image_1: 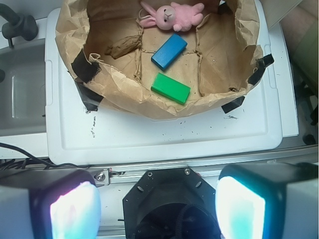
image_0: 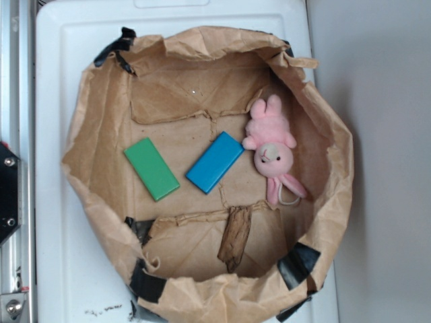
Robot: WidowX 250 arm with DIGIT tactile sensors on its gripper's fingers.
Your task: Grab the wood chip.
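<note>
The wood chip [image_0: 235, 236] [image_1: 123, 46] is a rough dark brown bark piece lying on the floor of the open paper bag [image_0: 323, 222], near its lower middle in the exterior view. In the wrist view my gripper [image_1: 157, 209] hangs open well outside the bag, above the robot base, its two pads [image_1: 75, 211] far apart with nothing between them. The gripper is not seen in the exterior view.
In the bag [image_1: 124, 99] also lie a green block [image_0: 151, 168] [image_1: 171, 88], a blue block [image_0: 214, 162] [image_1: 169, 51] and a pink plush bunny [image_0: 273, 149] [image_1: 172, 16]. The bag sits on a white lid [image_1: 149, 139]. A black base plate [image_1: 169, 194] and metal rail [image_1: 209, 162] lie below my gripper.
</note>
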